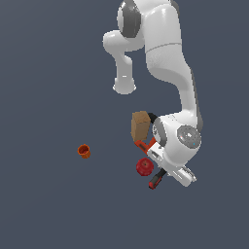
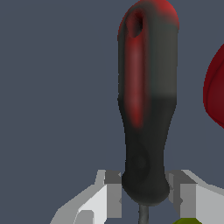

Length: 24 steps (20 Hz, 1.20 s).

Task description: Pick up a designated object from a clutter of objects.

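The designated object (image 2: 146, 109), a slim tool with a black and red handle and a black lower end, fills the wrist view. Its black lower end sits between my gripper's (image 2: 145, 194) two fingers (image 2: 113, 192), which press against it from both sides. In the exterior view the tool (image 1: 155, 181) pokes out from under my hand, just beside the red apple (image 1: 144, 166), and the fingers themselves are hidden. The rest of the clutter of objects is the tan box (image 1: 140, 125) and the orange-red drill (image 1: 143, 145), partly covered by the arm.
A small orange cup (image 1: 84, 151) stands alone toward the exterior view's left. In the wrist view the apple (image 2: 216, 92) edges in beside the tool, and a sliver of green pear (image 2: 190, 221) shows by one finger.
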Motion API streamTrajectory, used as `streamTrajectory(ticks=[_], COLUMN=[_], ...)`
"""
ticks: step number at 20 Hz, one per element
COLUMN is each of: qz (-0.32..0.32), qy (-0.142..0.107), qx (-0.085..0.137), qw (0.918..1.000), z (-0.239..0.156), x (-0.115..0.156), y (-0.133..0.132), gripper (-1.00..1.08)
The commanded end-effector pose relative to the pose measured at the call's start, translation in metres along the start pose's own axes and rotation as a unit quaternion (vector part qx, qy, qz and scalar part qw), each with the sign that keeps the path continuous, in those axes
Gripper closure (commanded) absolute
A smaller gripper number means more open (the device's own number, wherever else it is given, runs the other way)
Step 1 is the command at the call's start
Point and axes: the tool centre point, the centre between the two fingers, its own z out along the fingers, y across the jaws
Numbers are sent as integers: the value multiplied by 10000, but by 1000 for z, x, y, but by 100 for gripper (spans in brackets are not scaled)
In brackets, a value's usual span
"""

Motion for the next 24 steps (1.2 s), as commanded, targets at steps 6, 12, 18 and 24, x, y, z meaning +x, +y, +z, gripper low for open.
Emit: streamTrajectory(ticks=[6, 12, 18, 24], qz=[0, 1, 2, 3], qy=[0, -3, -6, -12], qx=[0, 0, 0, 0], qw=[10000, 10000, 10000, 10000], z=[-5, -24, -60, -110], x=[0, 1, 3, 6], y=[3, 13, 32, 59], gripper=[108, 108, 108, 108])
